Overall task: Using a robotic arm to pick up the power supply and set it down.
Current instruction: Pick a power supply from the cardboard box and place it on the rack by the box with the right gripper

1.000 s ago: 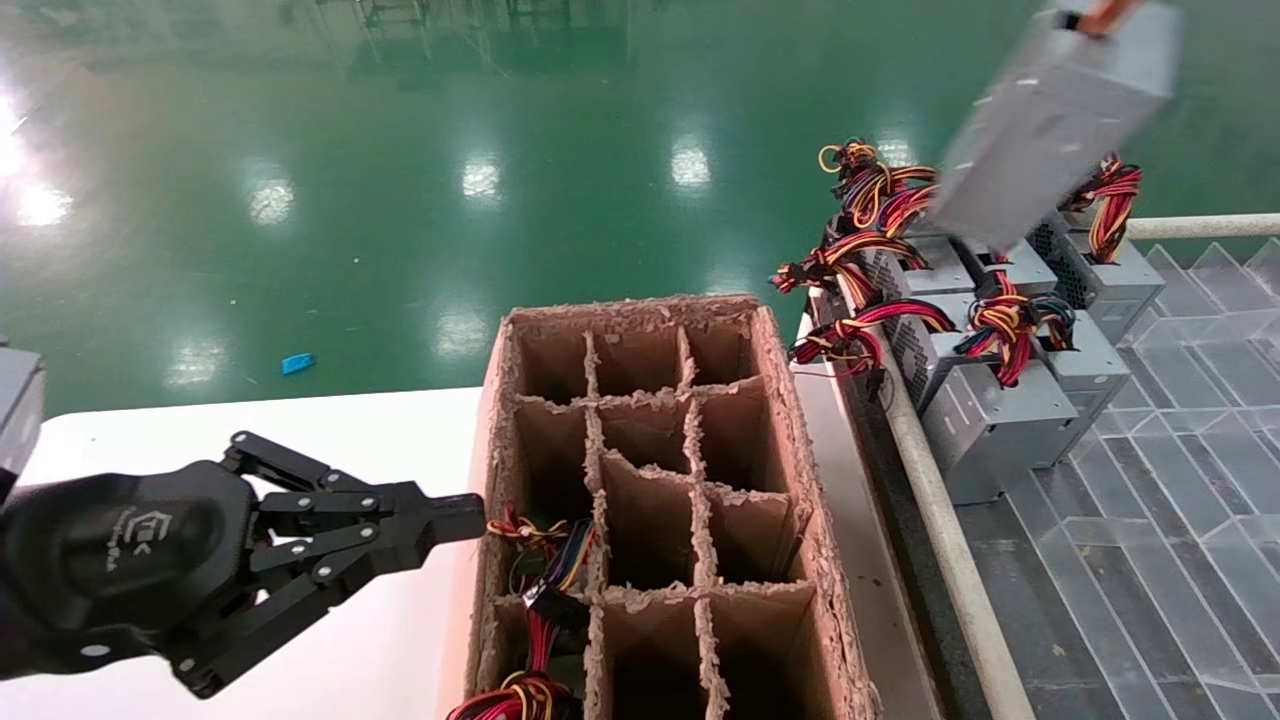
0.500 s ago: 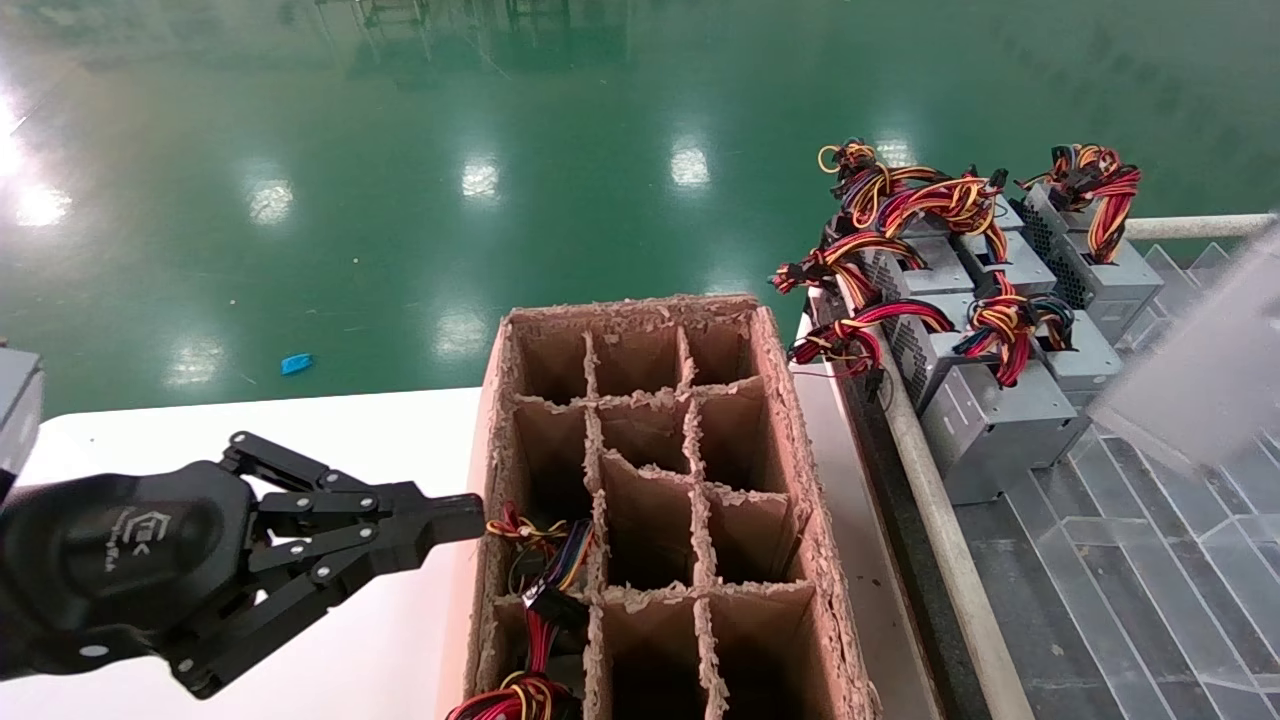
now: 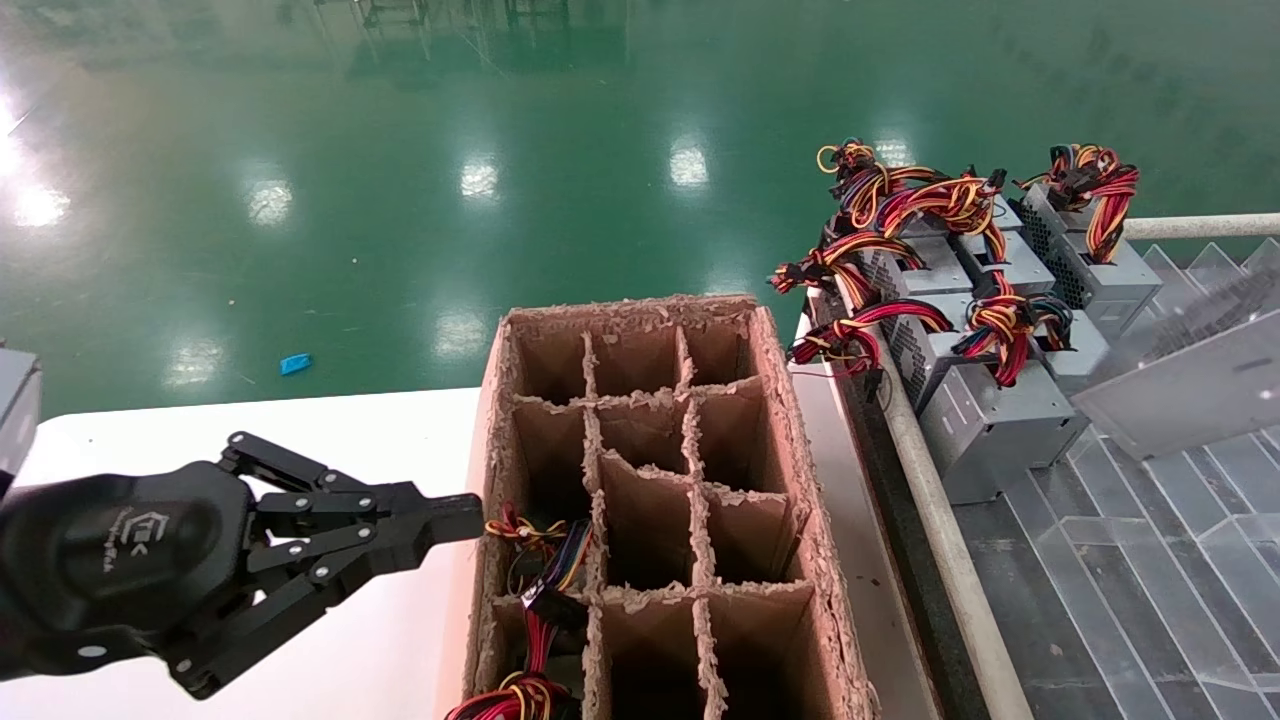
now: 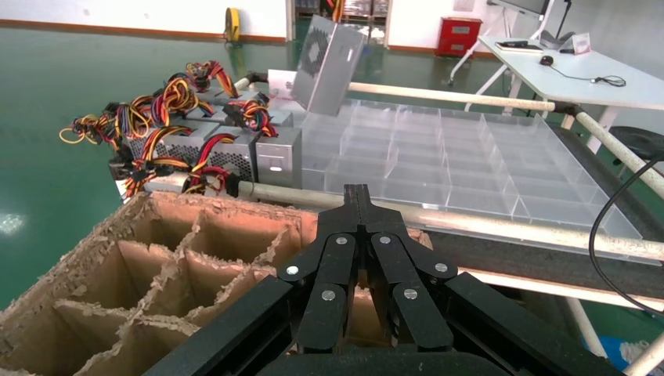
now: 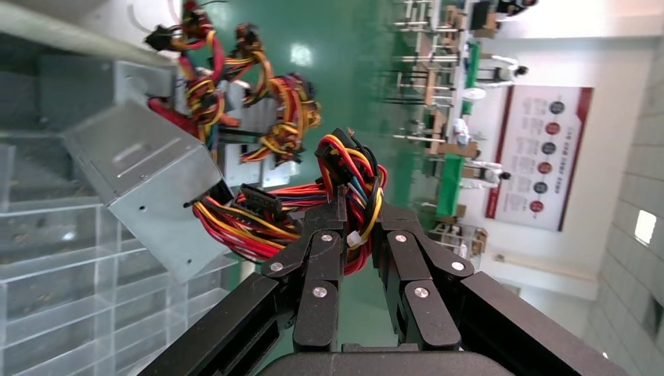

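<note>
The power supply (image 3: pixel 1190 390) is a grey metal box, tilted low over the clear divider tray (image 3: pixel 1150 560) at the right edge of the head view. Its red, yellow and black wire bundle (image 5: pixel 266 227) runs between the fingers of my right gripper (image 5: pixel 359 207), which is shut on it; the box (image 5: pixel 137 188) hangs beyond the fingers. The right arm itself is out of the head view. The left wrist view shows the same box (image 4: pixel 329 55) above the tray. My left gripper (image 3: pixel 470 515) is shut and empty beside the cardboard box (image 3: pixel 790 440).
Several like power supplies (image 3: pixel 985 420) with wire bundles stand grouped at the tray's far-left end, behind a pale rail (image 3: pixel 930 500). The divided cardboard box stands on a white table (image 3: pixel 380 440); its near-left cells hold wires (image 3: pixel 540 570). Green floor lies beyond.
The held power supply has swung from the upper right, above the grouped units, down to the right edge over the clear tray. The left arm has not moved.
</note>
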Controlling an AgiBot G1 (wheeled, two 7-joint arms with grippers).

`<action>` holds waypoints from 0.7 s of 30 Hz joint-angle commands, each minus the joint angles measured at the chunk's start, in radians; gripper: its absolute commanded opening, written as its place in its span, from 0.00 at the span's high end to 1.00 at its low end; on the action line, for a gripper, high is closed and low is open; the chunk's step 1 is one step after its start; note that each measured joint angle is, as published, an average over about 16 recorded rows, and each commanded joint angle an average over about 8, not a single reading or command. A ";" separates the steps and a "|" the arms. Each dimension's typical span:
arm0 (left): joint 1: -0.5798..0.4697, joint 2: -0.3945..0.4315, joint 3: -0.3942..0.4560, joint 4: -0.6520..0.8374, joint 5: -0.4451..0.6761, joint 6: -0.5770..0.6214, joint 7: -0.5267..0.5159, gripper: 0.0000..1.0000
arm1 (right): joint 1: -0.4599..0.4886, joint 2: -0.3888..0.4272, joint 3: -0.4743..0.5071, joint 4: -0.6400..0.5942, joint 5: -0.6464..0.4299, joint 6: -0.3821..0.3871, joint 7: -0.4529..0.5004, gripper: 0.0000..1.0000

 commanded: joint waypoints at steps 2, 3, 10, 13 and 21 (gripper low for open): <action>0.000 0.000 0.000 0.000 0.000 0.000 0.000 1.00 | -0.018 0.011 -0.015 0.000 0.003 0.006 -0.028 1.00; 0.000 0.000 0.000 0.000 0.000 0.000 0.000 1.00 | -0.024 0.015 -0.020 0.000 0.008 0.005 -0.032 1.00; 0.000 0.000 0.000 0.000 0.000 0.000 0.000 1.00 | -0.093 0.042 -0.080 0.001 0.069 -0.006 -0.043 1.00; 0.000 0.000 0.000 0.000 0.000 0.000 0.000 1.00 | -0.130 0.045 -0.114 0.002 0.102 0.000 -0.051 1.00; 0.000 0.000 0.000 0.000 0.000 0.000 0.000 1.00 | -0.204 0.007 -0.174 0.002 0.167 0.063 -0.094 1.00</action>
